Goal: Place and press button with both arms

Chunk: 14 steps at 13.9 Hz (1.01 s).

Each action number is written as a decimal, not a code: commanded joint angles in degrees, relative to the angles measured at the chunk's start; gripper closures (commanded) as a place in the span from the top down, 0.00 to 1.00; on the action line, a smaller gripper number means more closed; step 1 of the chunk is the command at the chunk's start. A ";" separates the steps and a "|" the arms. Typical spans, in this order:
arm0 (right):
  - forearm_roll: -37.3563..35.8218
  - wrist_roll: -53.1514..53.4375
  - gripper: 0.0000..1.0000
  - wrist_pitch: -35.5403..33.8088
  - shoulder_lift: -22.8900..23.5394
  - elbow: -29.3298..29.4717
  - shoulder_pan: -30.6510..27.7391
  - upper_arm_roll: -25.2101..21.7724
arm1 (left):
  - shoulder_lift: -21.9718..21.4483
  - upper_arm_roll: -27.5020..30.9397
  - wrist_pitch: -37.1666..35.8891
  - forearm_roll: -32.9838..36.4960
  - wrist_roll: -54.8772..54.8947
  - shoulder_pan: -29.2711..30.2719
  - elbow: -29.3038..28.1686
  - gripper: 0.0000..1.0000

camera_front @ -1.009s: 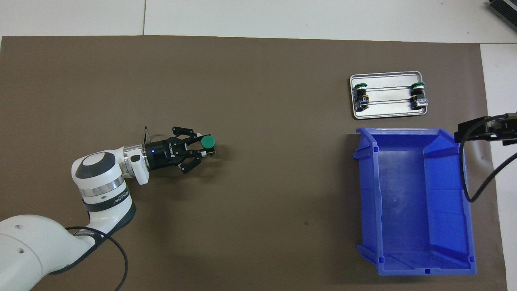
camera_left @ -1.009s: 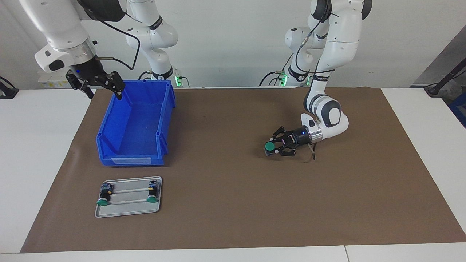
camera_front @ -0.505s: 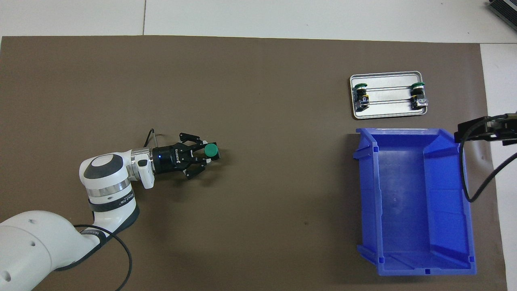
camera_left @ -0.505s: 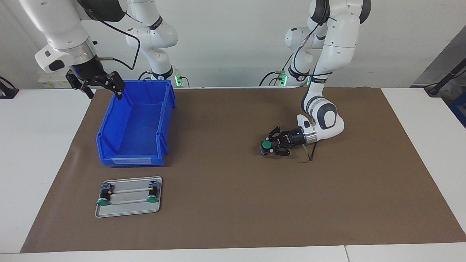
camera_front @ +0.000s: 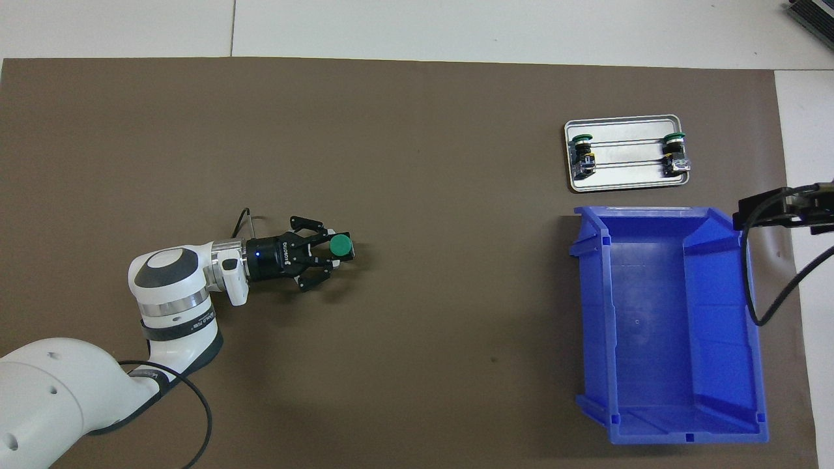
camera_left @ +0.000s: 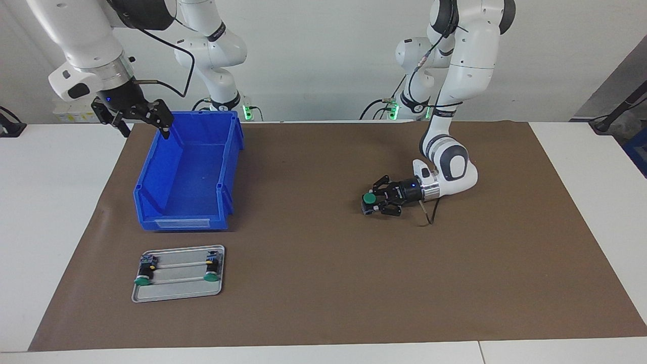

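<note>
The button stands upright with its green cap up, low on the brown mat toward the left arm's end of the table, and its base seems to rest on the mat. My left gripper lies almost level and is shut on the button's black body from the side. My right gripper hangs open and empty over the end of the blue bin farthest from the robots, and that arm waits.
The blue bin holds nothing and sits toward the right arm's end. Farther from the robots than the bin lies a small metal tray with two more green-capped buttons on it.
My left gripper has come down lower and shifted a little nearer to the robots with the button in it. The right arm has not moved.
</note>
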 commanded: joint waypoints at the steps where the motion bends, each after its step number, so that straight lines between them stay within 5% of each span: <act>1: 0.13 0.70 1.00 -0.48 -0.78 -0.76 -0.20 -0.17 | 0.80 0.38 -0.91 0.85 0.97 -0.24 0.75 0.55; 5: 0.13 0.70 1.00 -0.48 -0.78 -0.76 -0.20 -0.17 | 0.80 0.38 -0.65 0.85 0.97 -0.42 0.75 0.67; 7: 0.22 0.70 1.00 -0.48 -0.78 -0.76 -0.20 -0.17 | 0.80 0.38 -0.47 0.85 0.97 -0.42 0.75 0.98; 14: 0.13 0.70 1.00 -0.48 -0.78 -0.76 -0.20 -0.17 | 0.80 0.38 -0.64 0.85 0.88 0.11 0.84 0.99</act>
